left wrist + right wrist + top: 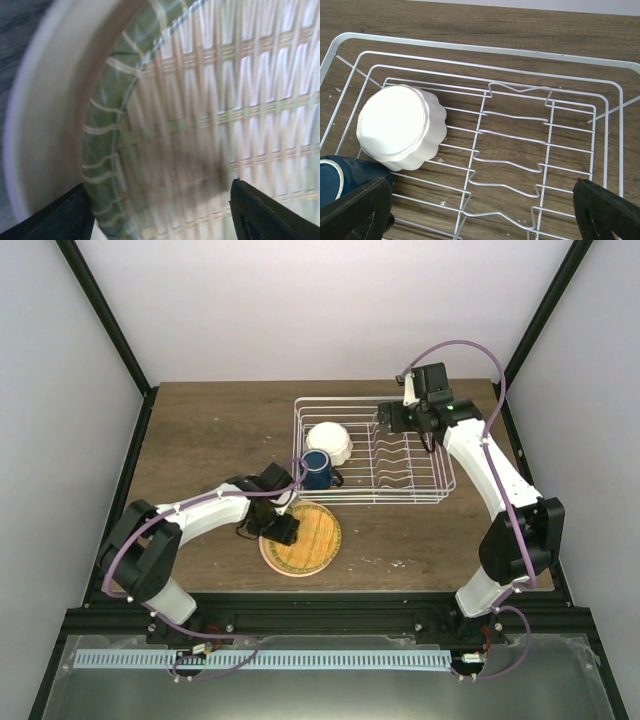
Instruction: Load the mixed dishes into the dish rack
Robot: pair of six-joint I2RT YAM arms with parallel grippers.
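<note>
From above, the dish rack [430,485] is sitting on the far right part of the table [200,440], and two dishes are already lying in its left end: the white bowl [330,443], turned mouth-down but leaning at a tilt on the wires, and the blue mug [317,468] just beside it in the near-left corner. The orange plate [312,537] is lying on top of the pink plate [268,556] on the table, near the rack's front edge. The left gripper [284,530] is hanging over the stack's left rim, probably to reach an edge it can pinch. The right gripper [385,420] is hovering over the rack's far side, above the plate dividers and clear of the left arm's path. In the left wrist view, blurred and very close, the woven face of the orange plate is filling the frame with the pink rim curving at the left; the jaws are standing wide apart, gripping nothing. In the right wrist view, the jaws are likewise spread wide and empty, looking down on vacant dividers, where the plates would likely go.
</note>
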